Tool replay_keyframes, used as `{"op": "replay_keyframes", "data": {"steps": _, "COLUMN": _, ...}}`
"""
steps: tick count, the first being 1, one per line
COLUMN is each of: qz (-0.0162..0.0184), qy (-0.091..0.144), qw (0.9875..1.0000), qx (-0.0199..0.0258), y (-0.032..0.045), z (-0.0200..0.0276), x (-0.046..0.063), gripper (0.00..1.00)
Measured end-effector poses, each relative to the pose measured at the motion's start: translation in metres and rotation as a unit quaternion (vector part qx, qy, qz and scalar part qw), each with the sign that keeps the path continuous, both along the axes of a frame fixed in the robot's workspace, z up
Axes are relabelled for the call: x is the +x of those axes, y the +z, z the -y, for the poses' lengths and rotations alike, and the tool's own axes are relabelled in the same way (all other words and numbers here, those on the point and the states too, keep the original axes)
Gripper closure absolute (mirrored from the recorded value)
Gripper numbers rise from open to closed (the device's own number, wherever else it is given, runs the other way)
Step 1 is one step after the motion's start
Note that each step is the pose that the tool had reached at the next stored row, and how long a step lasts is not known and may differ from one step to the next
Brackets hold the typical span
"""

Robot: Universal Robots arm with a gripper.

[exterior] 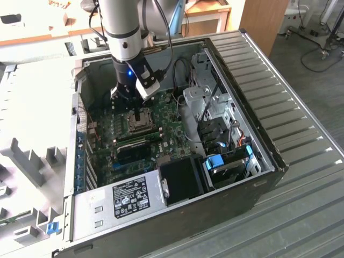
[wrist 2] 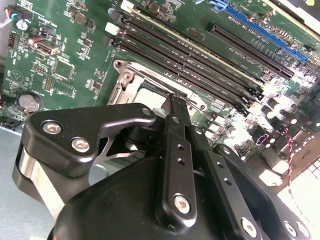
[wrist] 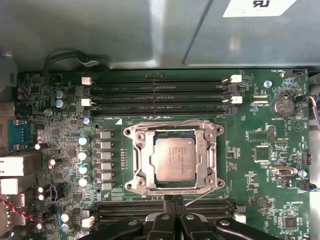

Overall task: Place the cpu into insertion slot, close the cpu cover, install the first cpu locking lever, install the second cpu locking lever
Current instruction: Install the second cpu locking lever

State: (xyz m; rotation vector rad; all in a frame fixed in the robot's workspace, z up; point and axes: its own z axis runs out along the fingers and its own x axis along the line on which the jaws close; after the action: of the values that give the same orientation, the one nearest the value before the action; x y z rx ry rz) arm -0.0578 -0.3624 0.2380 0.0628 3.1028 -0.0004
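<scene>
The cpu [wrist: 173,159] already sits in the insertion slot [wrist: 138,170] with the cpu cover [wrist: 210,155] down around it. The tool [wrist: 173,202], fingers pressed together, hovers just beside the slot at a thin locking lever [wrist: 200,196], apparently unlatched.

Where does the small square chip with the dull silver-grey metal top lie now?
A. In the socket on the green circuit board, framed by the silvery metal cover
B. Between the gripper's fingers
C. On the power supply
A: in the first wrist view the silver-grey chip sits in the socket, with the silvery metal cover around it.
</scene>
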Motion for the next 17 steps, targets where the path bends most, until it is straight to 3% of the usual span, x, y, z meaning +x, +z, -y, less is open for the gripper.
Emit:
{"op": "replay_keyframes", "data": {"steps": 5, "qz": 0.0049, "qy": 0.0, "qw": 1.0, "qx": -0.0007, "y": -0.0033, "z": 0.0, "x": -0.0074, "gripper": 0.89}}
{"op": "replay_keyframes", "data": {"steps": 9, "qz": 0.0052, "qy": 0.0, "qw": 1.0, "qx": -0.003, "y": -0.0037, "z": 0.0001, "x": -0.0082, "gripper": 0.89}}
{"op": "replay_keyframes", "data": {"steps": 17, "qz": 0.0054, "qy": 0.0, "qw": 1.0, "qx": -0.0032, "y": -0.0022, "z": 0.0, "x": -0.0082, "gripper": 0.89}}
